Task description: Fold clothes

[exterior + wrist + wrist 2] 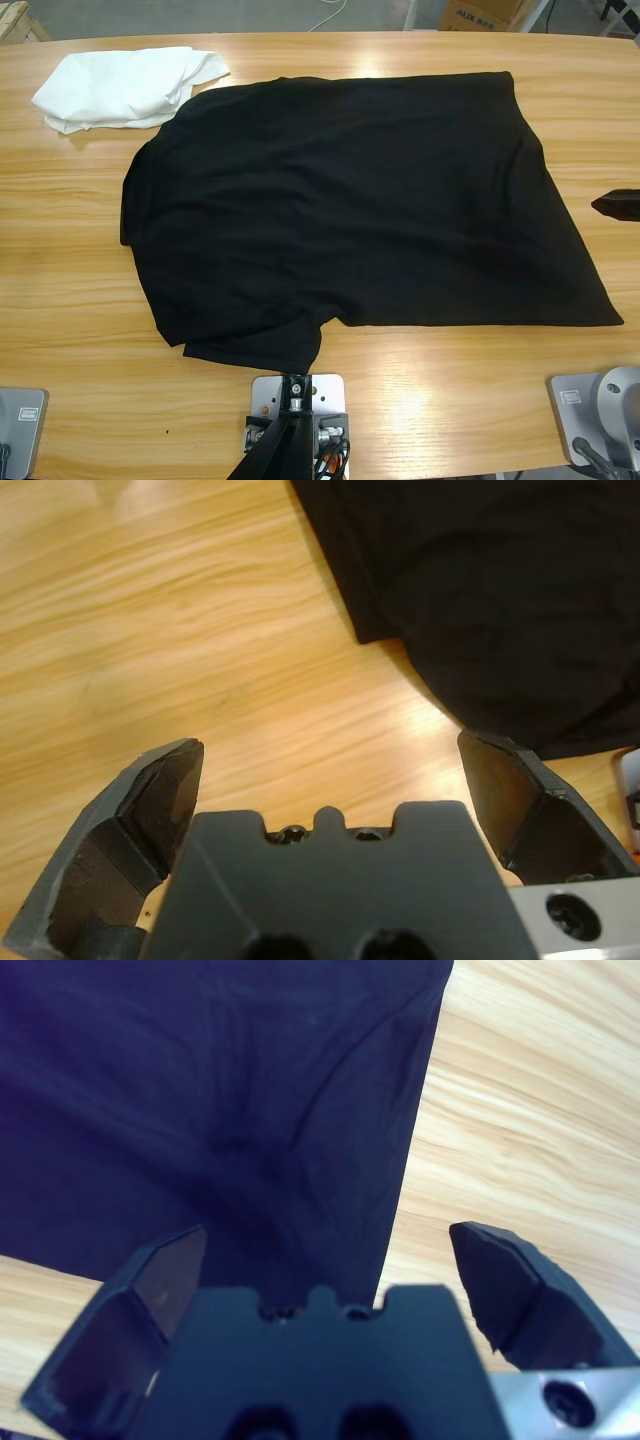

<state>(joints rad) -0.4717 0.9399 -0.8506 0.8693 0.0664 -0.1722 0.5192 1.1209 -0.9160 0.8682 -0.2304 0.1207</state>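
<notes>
Black T-shirt (350, 200) flat on wooden table (80, 300), white garment (120, 88) beside.

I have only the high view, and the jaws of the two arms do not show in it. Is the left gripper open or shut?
Observer: Open. In the left wrist view the left gripper has its jaws wide apart, with nothing between them.
Operator: What lies in front of it?
Observer: Mostly bare table. An edge of the black T-shirt lies further ahead, apart from the jaws.
Operator: And the right one?
Observer: The right gripper is open too. In its wrist view a straight edge of the T-shirt runs between the jaws, but they do not grip it.
</notes>
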